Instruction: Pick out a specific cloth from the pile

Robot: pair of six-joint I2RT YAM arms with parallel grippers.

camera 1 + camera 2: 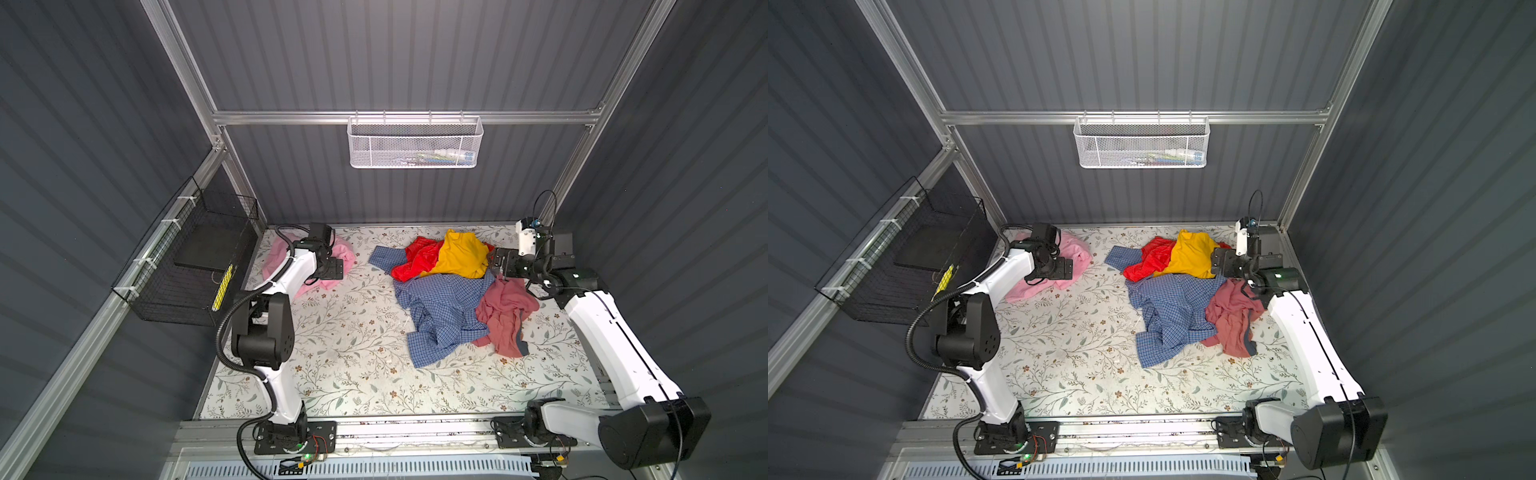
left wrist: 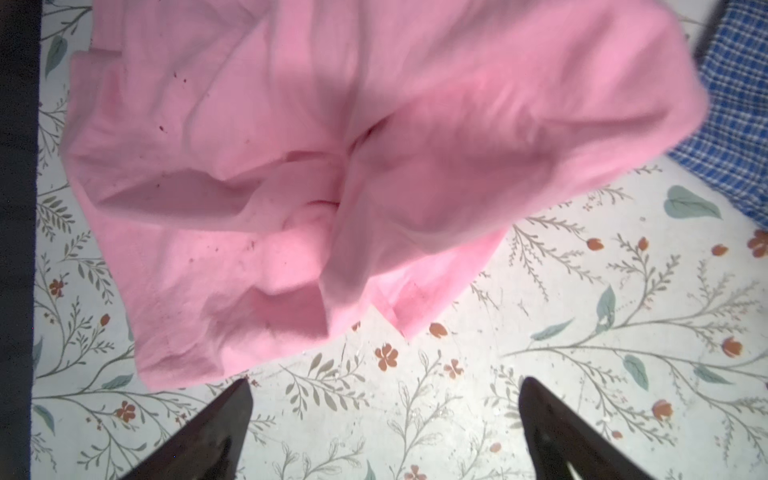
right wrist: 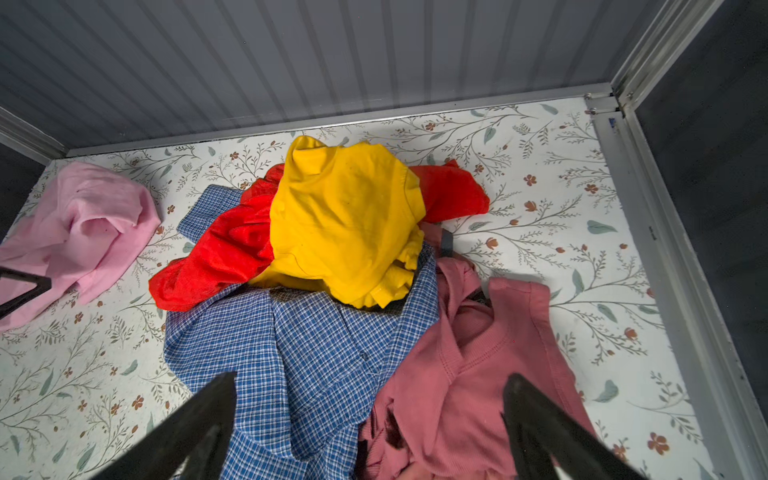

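"Left wrist view shows the cloth (image 2: 332, 166) crumpled on the table (image 2: 582, 291), just beyond the left gripper (image 2: 385, 382), jaws wide and empty."
"And the right gripper (image 3: 370, 377)?"
"Wide too, holding nothing, above the pile (image 3: 316, 332), well apart from the cloth. The left gripper is nearer."

Rumpled pink cloth (image 2: 291, 166) on floral tabletop (image 2: 582, 395), jaws apart, blue checked shirt (image 2: 744, 124) nearby

Walls: dark grey ribbed wall panels (image 1: 395, 62), rear and both sides.
Frame: aluminium rails (image 1: 291, 117), at the corners and across the rear.
Rear: white mesh basket (image 1: 415, 145), hung on the rail.
Left side: black wire basket (image 1: 166, 307).
Surface: worktop (image 1: 353, 353), white floral print.
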